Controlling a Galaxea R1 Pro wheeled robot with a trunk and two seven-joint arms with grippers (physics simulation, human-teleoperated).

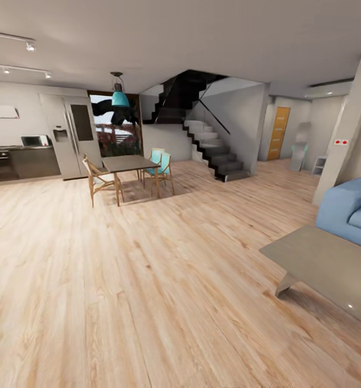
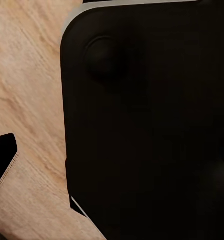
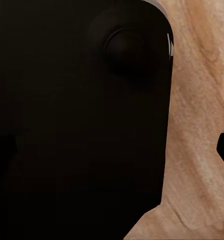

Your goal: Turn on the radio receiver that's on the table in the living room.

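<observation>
Showing head-view table point(image 1: 331, 264), sofa point(image 1: 348, 211); wrists perhaps robot base point(image 2: 147, 125)

Open-plan room, light wood floor point(image 1: 148, 280). Dark staircase point(image 1: 213, 145) at centre back. Dining table point(image 1: 129, 163) with wooden and teal chairs under teal pendant lamp point(image 1: 120, 97). Kitchen counter point(image 1: 19, 161) far left; orange door point(image 1: 278, 132) at back, right of centre.

black rounded base panel point(image 2: 142, 130), round boss point(image 3: 129, 50)
</observation>
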